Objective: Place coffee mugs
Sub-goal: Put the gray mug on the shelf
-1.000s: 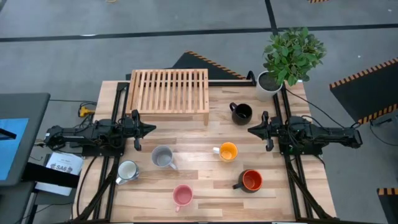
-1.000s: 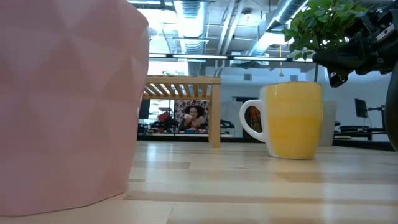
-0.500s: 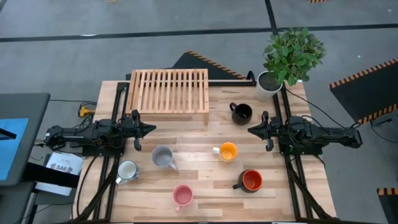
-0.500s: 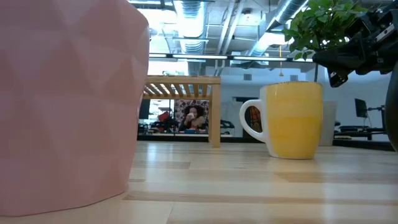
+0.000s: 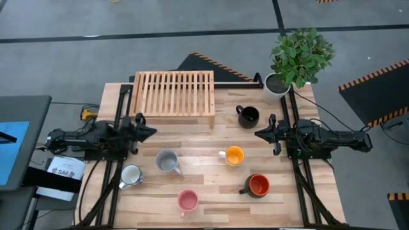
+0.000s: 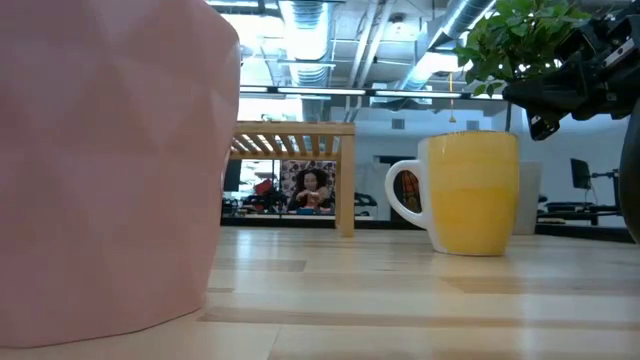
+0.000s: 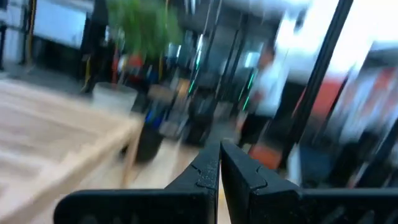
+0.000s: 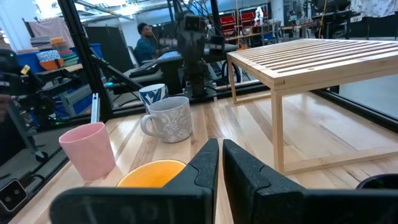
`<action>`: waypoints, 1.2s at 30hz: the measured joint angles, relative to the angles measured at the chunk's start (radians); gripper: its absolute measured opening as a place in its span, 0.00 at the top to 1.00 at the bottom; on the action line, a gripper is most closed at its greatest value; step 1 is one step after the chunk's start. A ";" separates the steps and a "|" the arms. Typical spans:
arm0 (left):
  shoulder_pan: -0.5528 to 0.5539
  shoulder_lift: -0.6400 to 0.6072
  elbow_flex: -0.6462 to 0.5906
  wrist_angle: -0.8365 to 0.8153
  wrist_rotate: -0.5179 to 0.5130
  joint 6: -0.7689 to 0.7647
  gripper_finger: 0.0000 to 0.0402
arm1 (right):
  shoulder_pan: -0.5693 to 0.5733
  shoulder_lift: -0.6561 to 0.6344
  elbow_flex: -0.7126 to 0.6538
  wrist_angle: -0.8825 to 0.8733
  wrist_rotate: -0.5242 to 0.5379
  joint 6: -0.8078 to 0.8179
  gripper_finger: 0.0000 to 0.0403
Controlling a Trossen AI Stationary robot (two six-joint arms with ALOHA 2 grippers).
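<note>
**Six mugs upright on the counter, both arms empty**

All six mugs stood upright on the counter point(image 5: 198, 131), mouths facing up, none held. The black mug point(image 5: 248, 115) sat near the right front corner of the slatted wooden rack point(image 5: 174, 93), its handle pointing left toward the rack. The orange mug point(image 5: 234, 155) stood mid-counter with its handle pointing left. The grey mug point(image 5: 167, 160) stood left of it, handle angled toward the near right. The white mug point(image 5: 131, 175) stood near the left edge, handle toward the near left. The pink mug point(image 5: 188, 201) stood closest to the near edge, handle toward the near left. The dark mug with the red inside point(image 5: 258, 185) stood at the near right, handle pointing left.

The left gripper point(image 5: 151, 132) hung at the counter's left side, beside the rack's near left corner, pointing right. Its jaws were closed with nothing between them. The right gripper point(image 5: 258, 134) hung at the right side, between the black and orange mugs' rows, pointing left. Its jaws were likewise closed and empty.

A potted plant point(image 5: 295, 59) stood at the far right corner.
</note>
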 joint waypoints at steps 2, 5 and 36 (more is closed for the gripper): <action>0.000 0.000 0.000 0.128 -0.064 -0.067 1.00 | 0.000 0.000 0.000 0.000 0.000 0.000 0.87; 0.002 0.012 0.018 0.286 -0.203 -0.125 1.00 | 0.000 0.000 0.000 0.000 0.000 0.000 0.87; -0.022 1.041 0.920 -1.145 0.337 -0.530 0.40 | 0.000 0.000 0.000 0.000 0.000 0.000 0.87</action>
